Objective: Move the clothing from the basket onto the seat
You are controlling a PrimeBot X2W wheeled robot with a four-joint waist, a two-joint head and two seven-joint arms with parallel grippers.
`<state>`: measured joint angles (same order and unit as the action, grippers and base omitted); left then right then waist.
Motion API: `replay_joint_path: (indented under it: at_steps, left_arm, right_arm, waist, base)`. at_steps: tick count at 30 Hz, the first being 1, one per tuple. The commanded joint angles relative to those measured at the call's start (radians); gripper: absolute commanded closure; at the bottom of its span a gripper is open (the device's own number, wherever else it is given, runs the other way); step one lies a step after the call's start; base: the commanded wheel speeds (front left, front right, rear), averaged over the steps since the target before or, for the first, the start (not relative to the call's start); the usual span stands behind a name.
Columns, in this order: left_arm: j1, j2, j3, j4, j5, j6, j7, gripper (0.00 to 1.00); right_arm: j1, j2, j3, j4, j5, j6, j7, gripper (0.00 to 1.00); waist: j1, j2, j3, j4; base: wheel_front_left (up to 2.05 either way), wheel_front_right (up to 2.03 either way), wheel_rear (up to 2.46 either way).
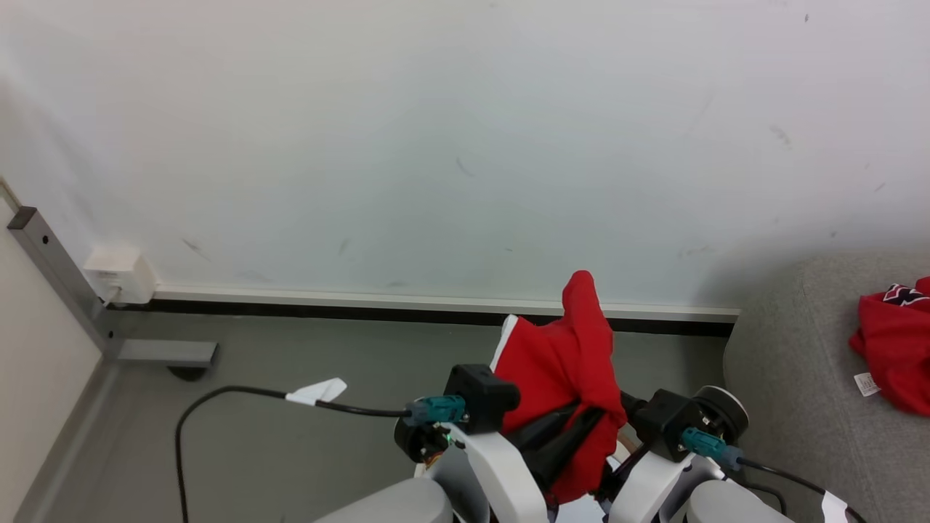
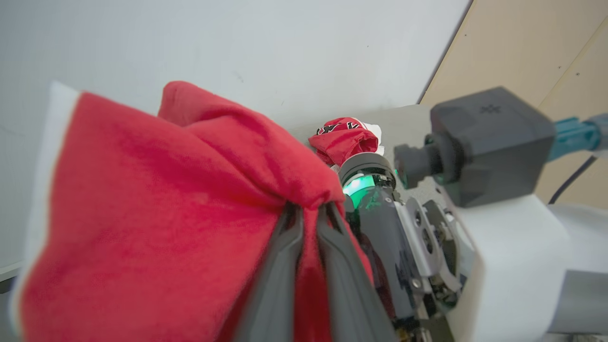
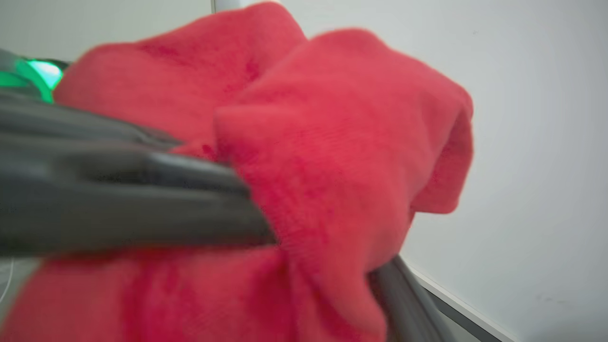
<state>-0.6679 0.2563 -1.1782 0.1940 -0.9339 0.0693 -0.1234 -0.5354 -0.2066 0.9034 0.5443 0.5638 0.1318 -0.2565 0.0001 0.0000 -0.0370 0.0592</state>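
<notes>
Over on the left, a grey metal post (image 1: 54, 269) stands by the wall (image 1: 465, 145), with a small white box (image 1: 120, 274) next to it. Above the floor (image 1: 290, 465) a black cable (image 1: 218, 396) with a white tag (image 1: 316, 392) runs to the left wrist camera. At the middle, the left gripper (image 2: 309, 213) is closed tight on a red piece of clothing (image 1: 563, 363), pinching a fold of it. The cloth is up off the floor and has a white edge. It hangs over the right gripper (image 1: 628, 410) too, whose fingers are spread wide under it; I cannot tell if they grip it. To the right is the grey seat (image 1: 792, 378). A second red piece (image 1: 897, 356) lies on it, with a small white label (image 1: 866, 383).
</notes>
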Motion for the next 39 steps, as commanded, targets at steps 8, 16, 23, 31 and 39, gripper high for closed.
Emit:
replay_joint_path:
  at_steps: [8,16,23,31,39]
  left_arm:
    - [0.024,-0.002,-0.008,0.015,-0.007,-0.004,0.003,1.00]
    - [0.031,0.020,0.012,0.024,-0.014,0.013,-0.016,1.00]
    - [0.033,0.034,0.028,0.013,-0.010,0.035,-0.038,0.88]
    - [0.025,0.041,0.043,-0.012,0.008,0.053,-0.066,0.00]
    - [0.020,0.053,0.055,-0.019,0.030,0.060,-0.092,0.00]
  right_arm:
    - [-0.045,-0.020,0.047,-0.015,0.058,-0.002,-0.012,1.00]
    - [0.008,-0.046,-0.044,-0.055,0.087,-0.002,-0.012,1.00]
    - [0.055,-0.072,-0.135,-0.106,0.117,-0.002,-0.010,1.00]
    - [0.090,-0.087,-0.232,-0.174,0.189,-0.002,-0.009,1.00]
    - [0.120,-0.127,-0.323,-0.205,0.208,-0.002,-0.009,1.00]
  waist:
    - [-0.0001,0.0000,-0.003,0.007]
    - [-0.0001,0.0000,0.002,-0.016]
    - [-0.0001,0.0000,0.009,-0.065]
    - [-0.0001,0.0000,0.026,-0.155]
    - [-0.0001,0.0000,0.046,-0.260]
  base:
    - [0.00,0.00,0.00]
    - [0.00,0.00,0.00]
    - [0.00,0.00,0.00]
    - [0.00,0.00,0.00]
    - [0.00,0.00,0.00]
